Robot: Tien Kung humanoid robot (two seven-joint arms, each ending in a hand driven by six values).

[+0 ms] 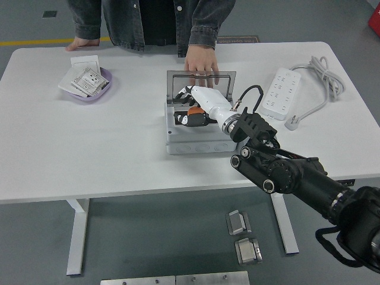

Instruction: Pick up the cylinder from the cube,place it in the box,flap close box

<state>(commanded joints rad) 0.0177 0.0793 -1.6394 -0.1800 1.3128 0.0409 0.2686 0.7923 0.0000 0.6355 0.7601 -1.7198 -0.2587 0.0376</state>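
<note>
White table (pixel 89 154); grey box (pixel 199 140) at centre, lid (pixel 200 83) upright. Right hand (pixel 191 107) inside the box — fingers have let go of the orange cylinder (pixel 195 111). Step: placement. Next: withdraw above the box, fold lid — judged.

The right arm (pixel 297 178) reaches up from the lower right, its white hand (pixel 199 104) at frame centre, fingers curled.
</note>
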